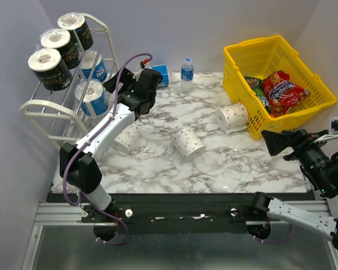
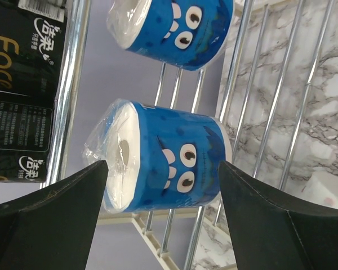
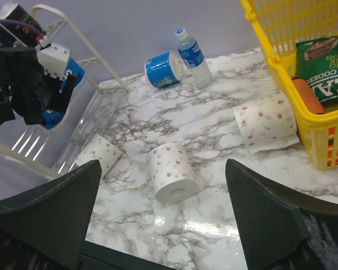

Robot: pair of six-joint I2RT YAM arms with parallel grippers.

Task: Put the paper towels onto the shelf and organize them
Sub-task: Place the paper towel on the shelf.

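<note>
**A:** Holding anything on the left?

**B:** No. My left jaws stand apart, flanking a blue roll [image 2: 174, 140] that stands upright on the shelf [image 2: 69, 84], axis running jaw to jaw.

**A:** And the next one?

**B:** My right jaws gape, empty. A dotted roll [image 3: 170, 171] lies at their twelve o'clock on the worktop [image 3: 214, 129], axis toward me. A second dotted roll [image 3: 266, 121] sits at two, beside the yellow basket [image 3: 281, 70]. My right arm is nearer, I judge.
</note>
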